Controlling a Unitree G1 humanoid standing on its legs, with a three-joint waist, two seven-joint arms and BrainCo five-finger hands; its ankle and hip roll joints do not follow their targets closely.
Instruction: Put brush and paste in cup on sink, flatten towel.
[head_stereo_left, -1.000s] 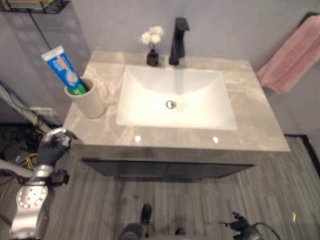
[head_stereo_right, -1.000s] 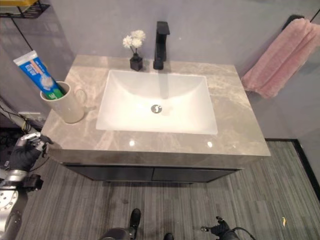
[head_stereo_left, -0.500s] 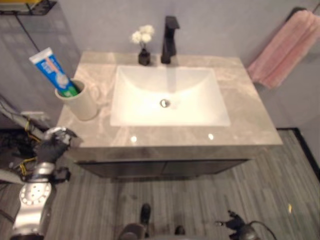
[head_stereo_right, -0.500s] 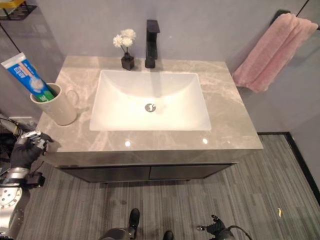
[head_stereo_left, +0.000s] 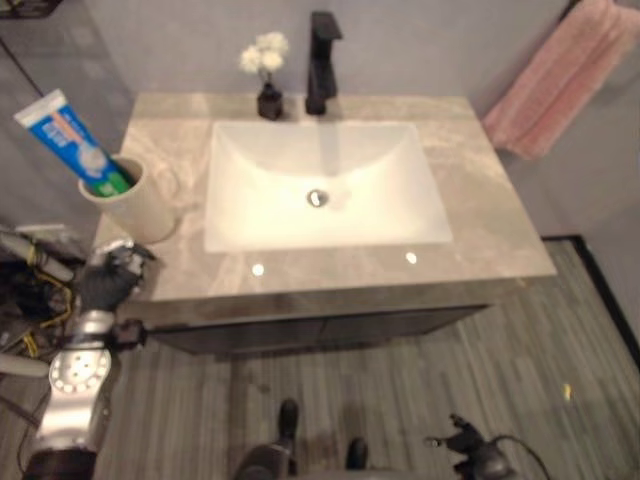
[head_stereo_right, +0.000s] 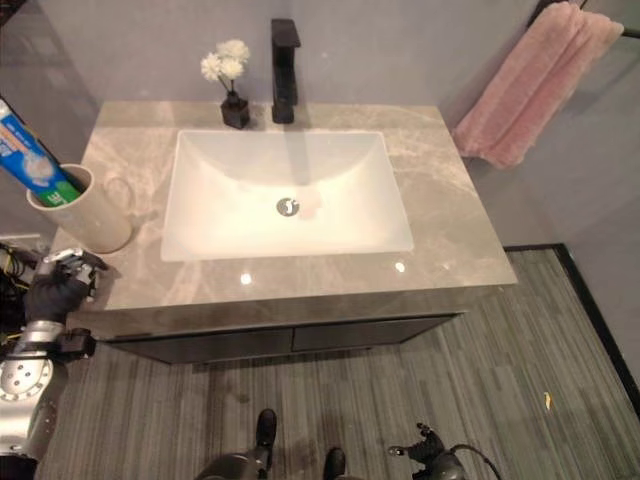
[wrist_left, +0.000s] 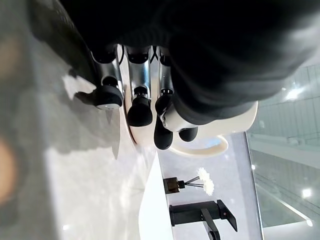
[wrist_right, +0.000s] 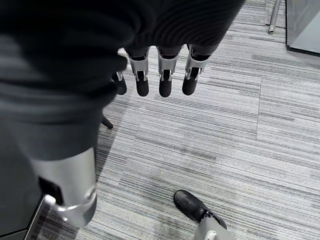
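Note:
A cream cup with a handle stands on the left of the grey marble counter. A blue-and-white toothpaste tube leans out of it to the left. My left hand hovers at the counter's front left corner, just in front of the cup, fingers relaxed and holding nothing. A pink towel hangs bunched on a wall bar at the far right. My right hand hangs low over the floor, fingers straight and empty.
A white rectangular basin fills the middle of the counter. A black faucet and a small black vase of white flowers stand behind it. Grey striped floor lies in front of the cabinet.
The camera has turned to the right, so the whole picture has slid left. My left hand stands a little nearer the cup than before.

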